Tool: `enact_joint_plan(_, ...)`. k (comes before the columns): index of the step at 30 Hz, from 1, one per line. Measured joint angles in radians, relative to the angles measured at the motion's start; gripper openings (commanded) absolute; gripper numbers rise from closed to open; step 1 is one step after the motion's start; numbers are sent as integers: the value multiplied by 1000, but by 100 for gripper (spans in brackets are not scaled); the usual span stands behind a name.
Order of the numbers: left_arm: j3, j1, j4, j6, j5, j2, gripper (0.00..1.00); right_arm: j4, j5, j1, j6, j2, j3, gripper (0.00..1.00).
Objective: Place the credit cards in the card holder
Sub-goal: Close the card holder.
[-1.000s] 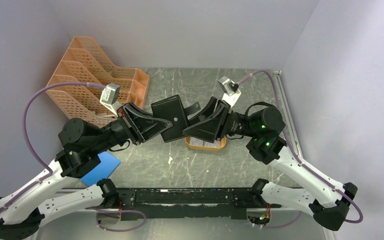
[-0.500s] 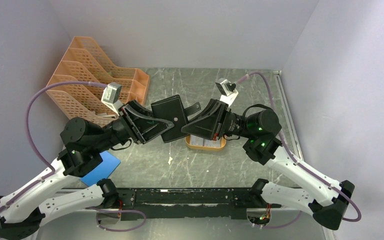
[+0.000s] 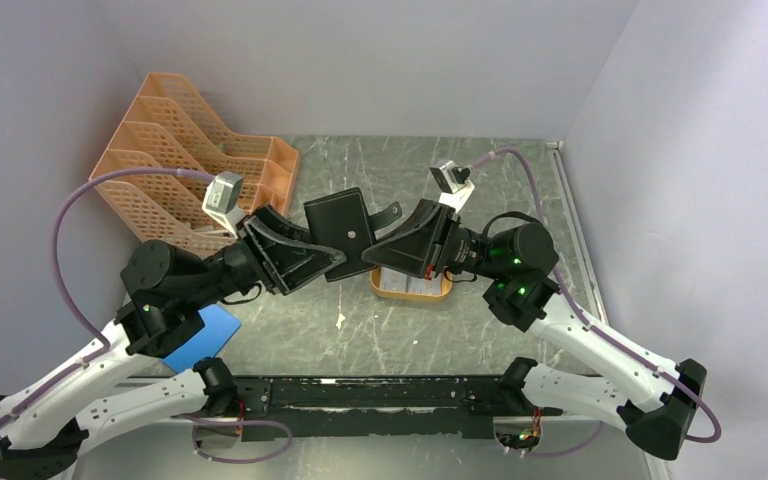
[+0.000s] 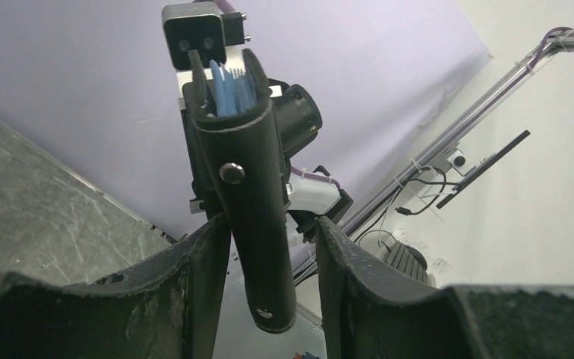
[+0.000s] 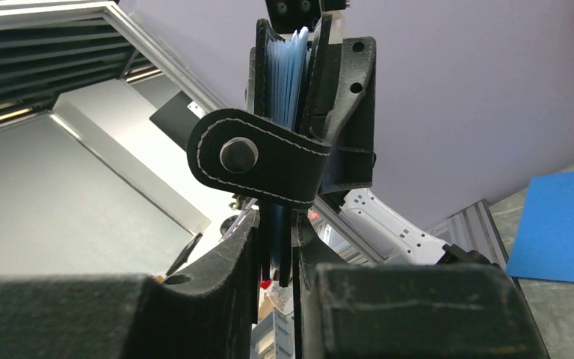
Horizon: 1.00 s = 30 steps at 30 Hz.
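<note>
the card holder (image 3: 345, 232) hung in the air between the two arms, above the table (image 3: 480, 190) and just behind the orange tray (image 3: 441, 295). the right claw (image 5: 274, 221) was pinched shut on one edge of it. the snap tab (image 5: 258, 158) flopped loose across the front and the bluish clear pockets (image 5: 282, 67) fanned out above. the left claw (image 4: 273, 228) straddled the opposite, folded edge, but its jaws stood apart with a gap showing on one side, so it was not clamping. the credit cards (image 3: 405, 287) lay in the tray under the right arm, none in a pocket as far as could be seen.

the holder looked light and soft, a limp fold that would probably sag or swing shut unless a cover was held near the spine, where it should be stiffest. the pockets seemed thin and slick, likely to buckle if pushed. the cards looked stiff, thin and slippery. they lay flat, so each would best be taken by a short edge rather than by the face.
</note>
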Motion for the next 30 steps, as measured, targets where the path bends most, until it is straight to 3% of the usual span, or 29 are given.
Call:
enact_joint_plan(7, -2, 0, -1, 14, -1, -31, 38, 3, 8, 0, 8, -1, -1, 0)
enact_joint_plan(11, -2, 0, -2, 18, -2, -26, 46, 8, 8, 0, 9, -1, -1, 0)
enact_joint_plan(15, -2, 0, -1, 18, -2, -16, 45, 8, 8, 0, 9, -1, -1, 0)
enact_joint_plan(20, -2, 0, 0, 19, -1, 0, 27, 7, 6, 0, 8, -1, -1, 0)
enact_joint_plan(23, -2, 0, 0, 21, 0, 3, 6, 3, 4, 0, 3, -1, 0, 0)
enact_joint_plan(24, -2, 0, 0, 18, 0, 2, 5, 3, 5, 0, 0, -1, 0, 7)
enact_joint_plan(28, -2, 0, -23, 26, -11, -2, 5, -65, 5, 0, -62, -12, 21, 65)
enact_joint_plan(30, 0, 0, -34, 30, -26, -7, 5, -134, 23, 2, -107, -26, 39, 70)
